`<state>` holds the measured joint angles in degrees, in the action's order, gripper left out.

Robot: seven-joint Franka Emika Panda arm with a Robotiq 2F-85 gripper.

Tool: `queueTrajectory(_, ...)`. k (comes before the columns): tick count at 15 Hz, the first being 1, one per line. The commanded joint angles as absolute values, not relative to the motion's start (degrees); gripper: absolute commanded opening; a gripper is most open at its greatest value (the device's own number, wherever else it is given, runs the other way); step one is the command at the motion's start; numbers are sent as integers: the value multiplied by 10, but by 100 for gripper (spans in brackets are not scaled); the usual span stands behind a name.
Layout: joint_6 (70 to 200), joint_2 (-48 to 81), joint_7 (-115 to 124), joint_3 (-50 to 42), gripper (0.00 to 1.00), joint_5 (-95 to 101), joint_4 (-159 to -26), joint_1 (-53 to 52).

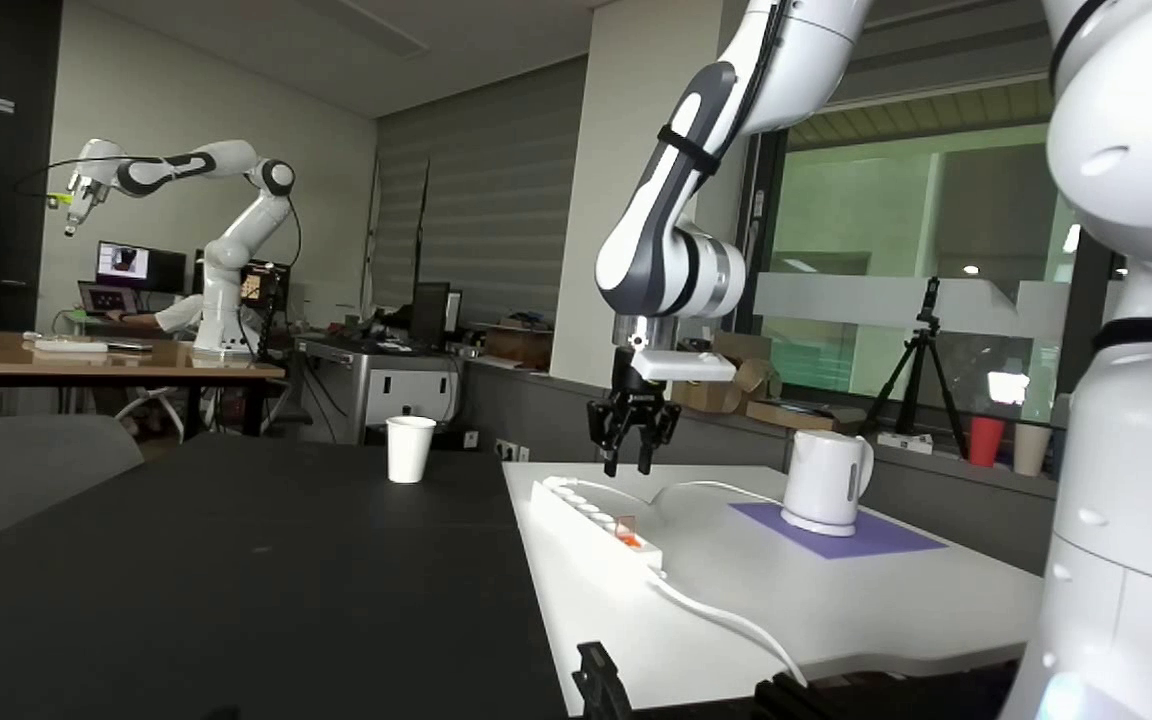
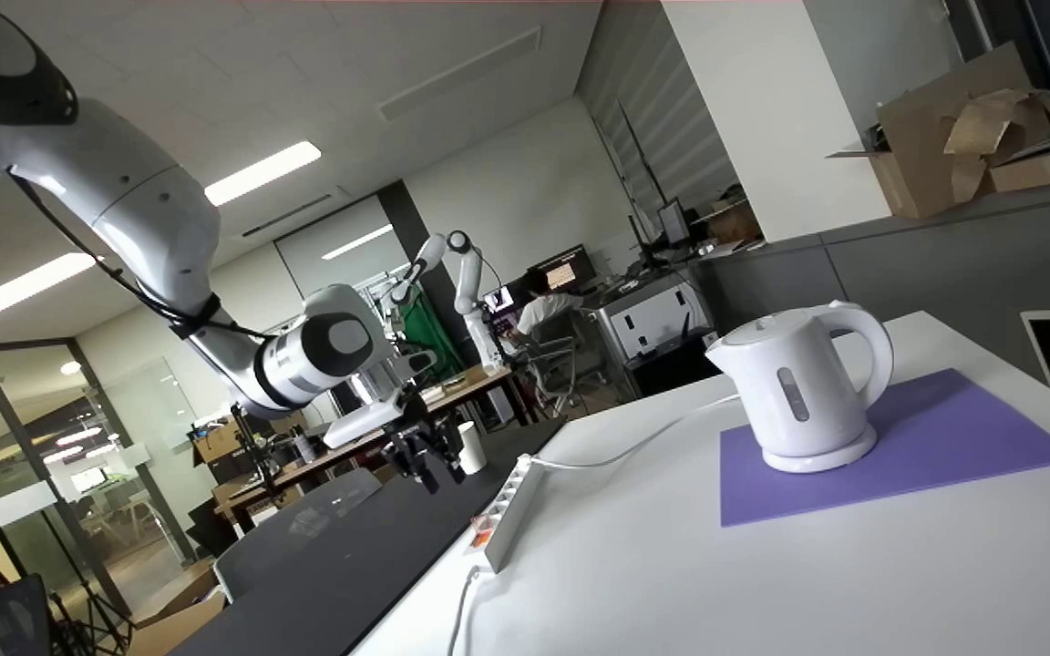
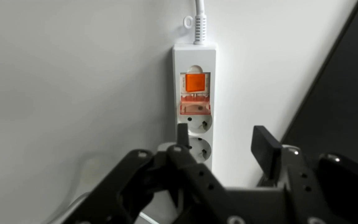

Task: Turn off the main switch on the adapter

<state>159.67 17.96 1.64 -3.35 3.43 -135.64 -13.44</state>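
The white counter (image 2: pixel 716 583) fills the lower right of the frame in both exterior views and carries the working objects. The Franka Emika Panda arm (image 1: pixel 626 255) extends, in an exterior view, from the upper right toward the centre; its wrist points downward, presumably so that contact can be made from above. The purple mat (image 2: pixel 972 437), at right, bears a white electric kettle (image 2: pixel 789 401) and probably marks its station. The white power strip (image 2: pixel 509 512), the task's adapter, lies flat at lower centre, near the counter's edge and well apart from the kettle, perhaps so that the arm reaches it unobstructed; a thin cord (image 2: pixel 584 466) runs from its upper end toward the kettle, probably its supply. The pincer (image 1: pixel 627 469) hangs above the strip, apart from it, spread and holding nothing; bringing its tips together would likely suit a push better. In the wrist view, the hinged translucent red cover (image 3: pixel 195 107) is raised, which leaves the orange rocker switch (image 3: pixel 195 82), upper centre near the mains cable (image 3: pixel 199 6), exposed for pressing; its on or off position cannot be told.
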Motion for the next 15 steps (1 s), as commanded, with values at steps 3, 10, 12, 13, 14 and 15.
queueTrajectory(3,1552,157,44,-19,100,58,-1350,-114)
queueTrajectory(10,1517,153,49,-18,100,78,-1346,-108)
queueTrajectory(12,1532,162,31,-8,99,68,-1351,-99)
queueTrajectory(13,1528,162,30,-8,100,69,-1350,-98)
queueTrajectory(14,1527,162,30,-8,100,69,-1349,-98)
queueTrajectory(15,1526,162,30,-8,100,69,-1349,-98)
